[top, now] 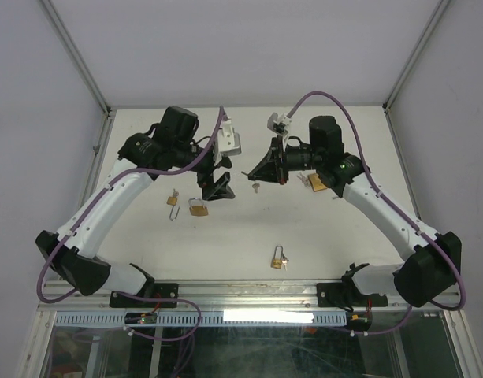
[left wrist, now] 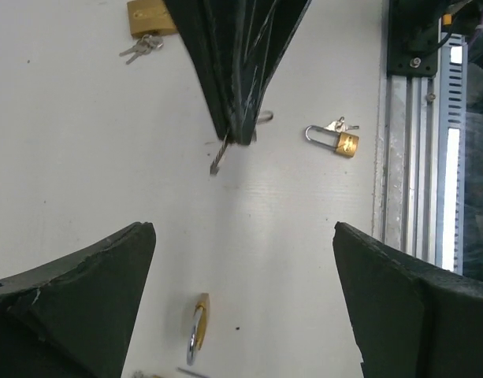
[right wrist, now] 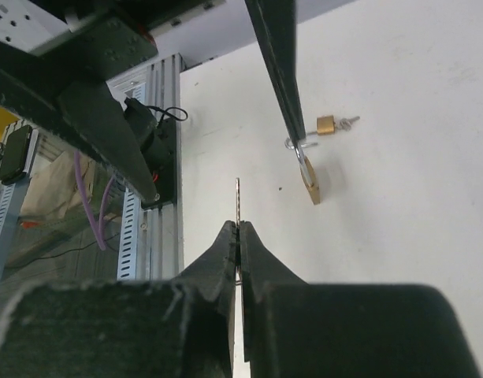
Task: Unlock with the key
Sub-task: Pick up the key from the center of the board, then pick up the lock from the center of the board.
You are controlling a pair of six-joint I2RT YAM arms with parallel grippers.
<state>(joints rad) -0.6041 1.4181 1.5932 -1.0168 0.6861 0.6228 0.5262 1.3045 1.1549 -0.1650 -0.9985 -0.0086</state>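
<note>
right gripper pinches the key at frame centre. left gripper gapes empty above the padlock, lower centre. unheld, the padlock, probably the target, may skid under the key.

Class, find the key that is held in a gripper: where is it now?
The key is pinched in the shut right gripper, blade pointing toward the open left gripper; in the top view it is mid-table between the two arms.
</note>
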